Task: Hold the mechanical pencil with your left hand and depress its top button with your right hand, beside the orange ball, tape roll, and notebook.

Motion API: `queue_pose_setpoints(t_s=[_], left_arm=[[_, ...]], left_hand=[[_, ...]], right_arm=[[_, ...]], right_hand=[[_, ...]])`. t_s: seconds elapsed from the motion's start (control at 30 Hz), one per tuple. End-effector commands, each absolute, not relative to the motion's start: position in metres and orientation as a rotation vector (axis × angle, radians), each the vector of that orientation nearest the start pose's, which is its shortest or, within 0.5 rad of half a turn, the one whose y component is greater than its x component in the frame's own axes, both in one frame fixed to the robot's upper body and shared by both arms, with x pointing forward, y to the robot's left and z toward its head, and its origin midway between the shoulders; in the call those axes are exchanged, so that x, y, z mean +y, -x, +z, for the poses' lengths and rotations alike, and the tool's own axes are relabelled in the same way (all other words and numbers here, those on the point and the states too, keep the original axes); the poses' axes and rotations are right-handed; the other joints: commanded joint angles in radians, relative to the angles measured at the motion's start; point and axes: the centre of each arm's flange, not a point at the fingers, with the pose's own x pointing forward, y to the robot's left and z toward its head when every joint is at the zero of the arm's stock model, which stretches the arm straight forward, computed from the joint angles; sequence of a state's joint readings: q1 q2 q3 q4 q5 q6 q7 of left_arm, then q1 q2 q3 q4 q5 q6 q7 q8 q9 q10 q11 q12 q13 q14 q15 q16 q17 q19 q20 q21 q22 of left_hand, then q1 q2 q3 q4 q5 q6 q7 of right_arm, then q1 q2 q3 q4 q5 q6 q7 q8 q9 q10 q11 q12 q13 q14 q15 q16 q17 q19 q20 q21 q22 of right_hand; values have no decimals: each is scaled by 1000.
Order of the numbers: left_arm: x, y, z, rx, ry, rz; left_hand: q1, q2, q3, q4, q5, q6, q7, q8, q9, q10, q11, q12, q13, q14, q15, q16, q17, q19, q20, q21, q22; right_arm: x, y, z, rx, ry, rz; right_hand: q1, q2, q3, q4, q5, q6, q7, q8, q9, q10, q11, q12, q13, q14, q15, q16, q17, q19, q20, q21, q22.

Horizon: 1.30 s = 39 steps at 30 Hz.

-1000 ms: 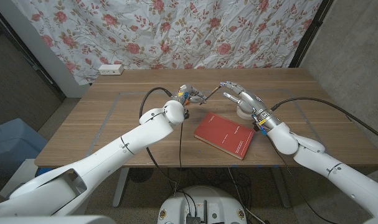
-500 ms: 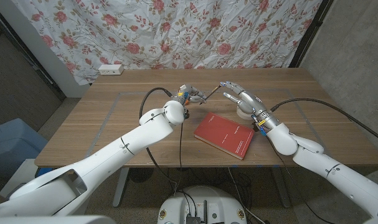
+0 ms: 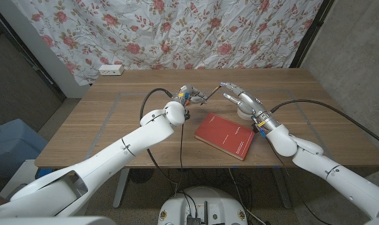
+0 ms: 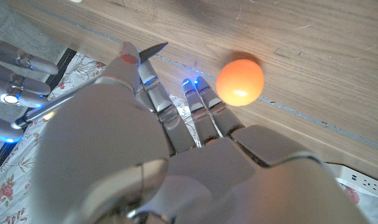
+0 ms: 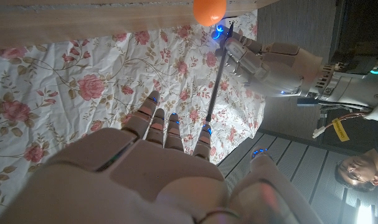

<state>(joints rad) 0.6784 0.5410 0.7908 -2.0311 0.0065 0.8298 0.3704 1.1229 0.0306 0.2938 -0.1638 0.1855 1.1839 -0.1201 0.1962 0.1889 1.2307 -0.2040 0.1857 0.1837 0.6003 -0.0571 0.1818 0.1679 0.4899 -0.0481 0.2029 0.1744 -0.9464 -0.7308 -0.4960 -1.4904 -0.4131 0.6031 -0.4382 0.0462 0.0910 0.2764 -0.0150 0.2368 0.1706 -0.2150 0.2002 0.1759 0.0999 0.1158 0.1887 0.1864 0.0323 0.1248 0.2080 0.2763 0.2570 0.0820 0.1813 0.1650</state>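
Note:
My left hand (image 3: 187, 95) grips the mechanical pencil (image 3: 206, 94) above the table's far middle, with its shaft pointing toward my right hand (image 3: 240, 99). That hand has its fingers spread and holds nothing. One fingertip is close to the pencil's free end (image 5: 208, 122); I cannot tell whether it touches. The pencil (image 5: 217, 71) runs from my left hand (image 5: 263, 61) to my own right hand (image 5: 145, 171). The orange ball (image 4: 240, 81) lies on the wood under my left hand (image 4: 176, 149); it is also the orange ball (image 5: 208, 9). The pencil's grey shaft (image 4: 70, 99) leads to the right hand's fingers (image 4: 17, 62).
A red notebook (image 3: 225, 135) lies at the table's middle near me. A white tape roll (image 3: 244, 114) sits under my right hand. A white power strip (image 3: 110, 70) lies at the far left edge. A person (image 5: 358, 168) is at the edge of the right wrist view.
Almost nothing differs. My right hand's fingers have shifted very slightly beside the pencil's end, and my left hand keeps the pencil still.

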Motion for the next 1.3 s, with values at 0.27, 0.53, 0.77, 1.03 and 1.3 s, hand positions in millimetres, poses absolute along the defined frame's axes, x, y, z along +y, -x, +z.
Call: queue_pose_setpoints(t_s=[0.27, 0.53, 0.77, 1.03, 1.3], left_arm=[[92, -559, 26, -441, -803, 31], [92, -559, 26, -444, -804, 30], [91, -560, 27, -445, -804, 29], [91, -560, 28, -450, -804, 28], [91, -561, 28, -454, -804, 23]], left_hand=[[7, 11, -4, -3, 6, 4, 0, 5, 2, 18, -21, 6, 4, 5, -159, -3, 0, 3, -81, 0, 2], [8, 11, -5, -3, 6, 2, 0, 4, 2, 18, -21, 6, 4, 5, -159, -4, 0, 3, -81, 0, 2], [8, 11, -6, -3, 6, 2, 2, 4, 2, 19, -21, 6, 4, 4, -159, -4, 0, 2, -81, 0, 2], [10, 12, -7, -4, 6, 2, -1, 5, 2, 18, -21, 6, 4, 5, -159, -4, 0, 2, -80, 0, 2], [10, 12, -8, -3, 6, 4, 1, 5, 2, 19, -21, 6, 4, 4, -159, -4, 0, 2, -80, 0, 2]], right_arm=[[-222, -559, -52, -1122, 950, 176], [-221, -560, -53, -1117, 950, 183], [-218, -560, -54, -1112, 955, 197], [-215, -560, -55, -1104, 968, 216], [-214, -560, -54, -1106, 971, 219]], right_hand=[[-2, 9, 6, 8, 8, 14, -5, 0, 4, -4, -8, 6, 1, -2, -8, 9, 3, 7, -12, 7, 3], [-3, 10, 8, 10, 8, 25, -4, 1, 3, -8, -10, 4, 1, -5, -12, 9, 4, 6, -12, 6, 3], [-3, 10, 9, 11, 9, 29, -5, 0, 3, -12, -13, 3, 1, -9, -11, 7, 4, 4, -14, 5, 3], [-4, 10, 10, 12, 9, 34, -5, -1, 2, -20, -17, 1, 1, -15, -16, 6, 4, -2, -16, 4, 3], [-4, 11, 11, 13, 10, 44, -4, 0, 2, -26, -21, 0, 1, -19, -18, 5, 4, -5, -17, 3, 3]])
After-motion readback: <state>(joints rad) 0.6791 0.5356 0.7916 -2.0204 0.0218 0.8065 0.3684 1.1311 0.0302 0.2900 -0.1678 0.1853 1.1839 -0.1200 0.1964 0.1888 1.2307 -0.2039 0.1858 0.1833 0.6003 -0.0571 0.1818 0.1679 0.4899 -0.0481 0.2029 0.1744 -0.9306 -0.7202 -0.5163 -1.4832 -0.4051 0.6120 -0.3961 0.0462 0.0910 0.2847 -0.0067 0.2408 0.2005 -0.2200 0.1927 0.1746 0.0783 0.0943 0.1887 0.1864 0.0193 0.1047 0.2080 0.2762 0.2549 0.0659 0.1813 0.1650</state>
